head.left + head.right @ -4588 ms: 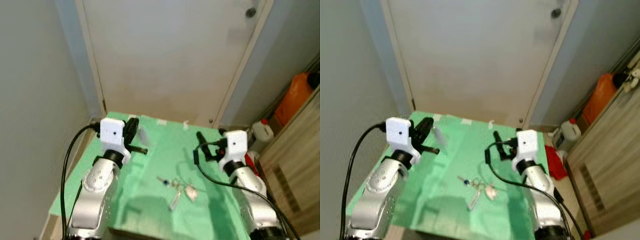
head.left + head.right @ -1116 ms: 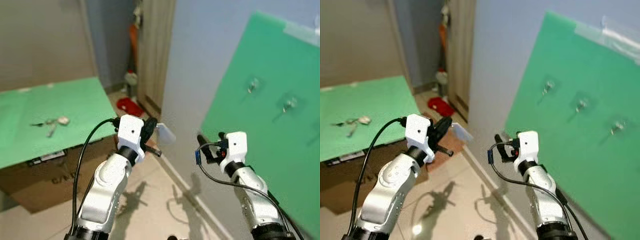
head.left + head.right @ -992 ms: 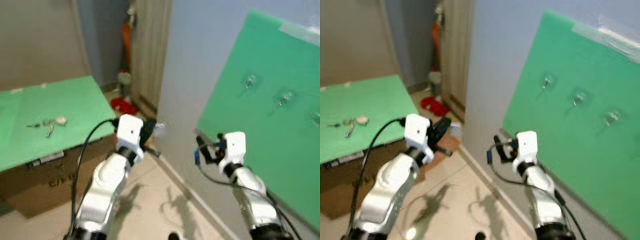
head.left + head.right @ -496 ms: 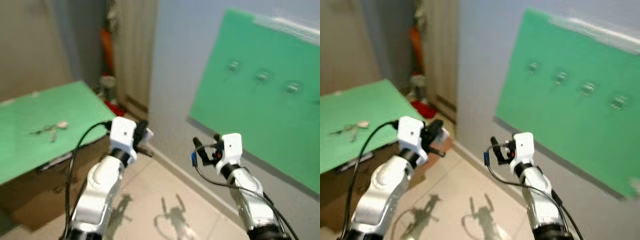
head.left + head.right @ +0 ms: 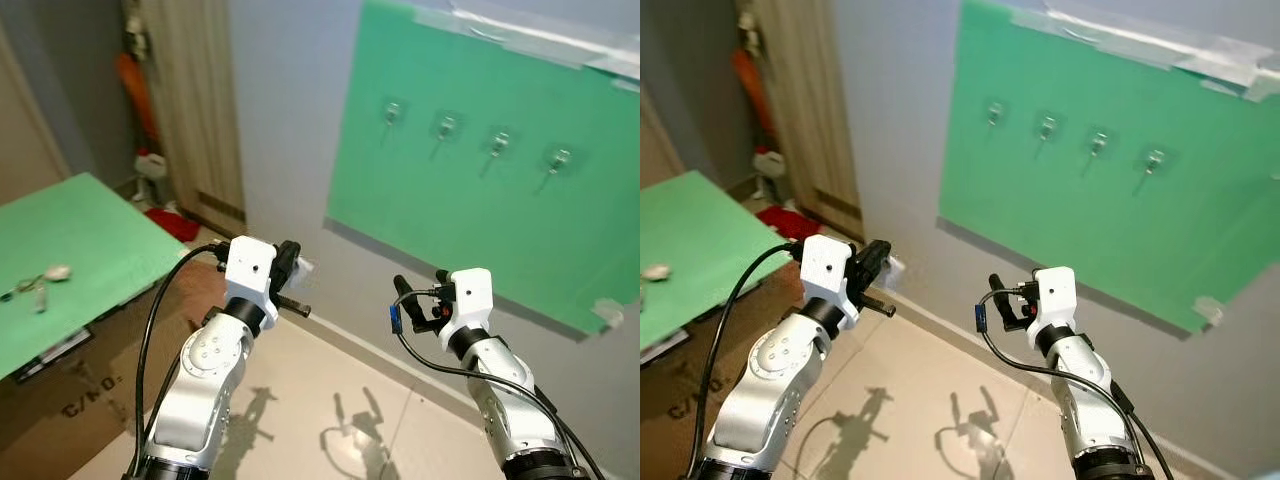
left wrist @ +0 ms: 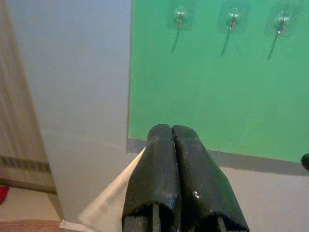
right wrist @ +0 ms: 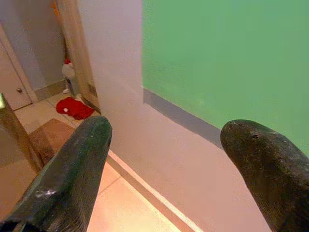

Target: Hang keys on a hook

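green wall board [image 5: 470, 190] with four hooks [image 5: 445, 127] now faces you; keys [image 5: 35, 288] stayed on the table. left gripper [image 6: 172, 140] is closed on a whitish item, right gripper [image 7: 164, 159] spread wide.

Green sheet [image 5: 480, 220] taped to grey wall at 1–2 o'clock, carrying four hooks [image 5: 393, 110] in a row. Keys [image 5: 32, 288] lie at 9 o'clock on green-covered box [image 5: 90, 225]. Left gripper [image 5: 290, 283] and right gripper [image 5: 418, 292] raised over tiled floor [image 5: 320, 400], well apart.
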